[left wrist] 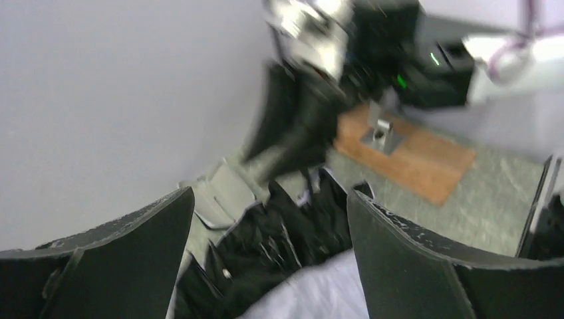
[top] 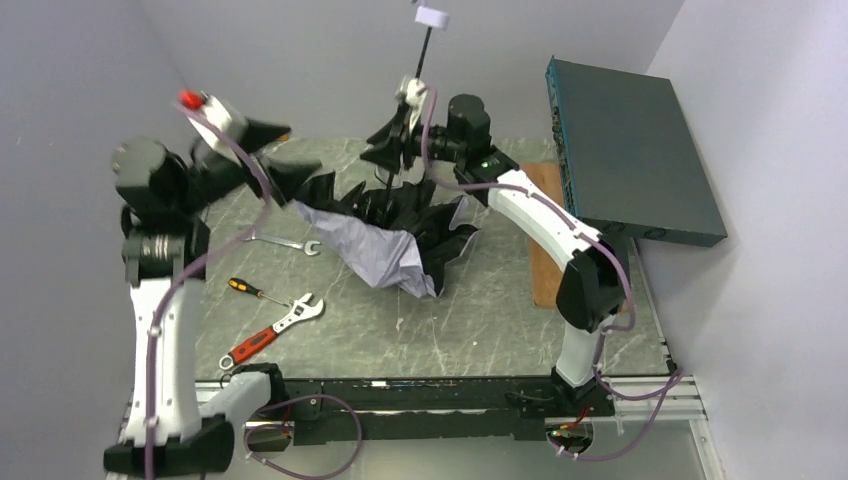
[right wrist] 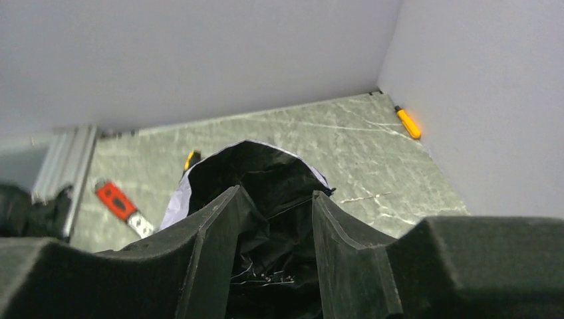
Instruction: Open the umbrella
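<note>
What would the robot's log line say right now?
umbrella: partly open, canopy slumped on table | left fingers: open, empty | right fingers: holding shaft upright

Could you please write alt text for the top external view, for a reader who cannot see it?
The right gripper holds the umbrella by its shaft, pale handle up, while the half-spread canopy, black inside and white outside, sags on the table. The left gripper hovers open beside the canopy's edge; a red-handled wrench and a screwdriver lie nearby.
</note>
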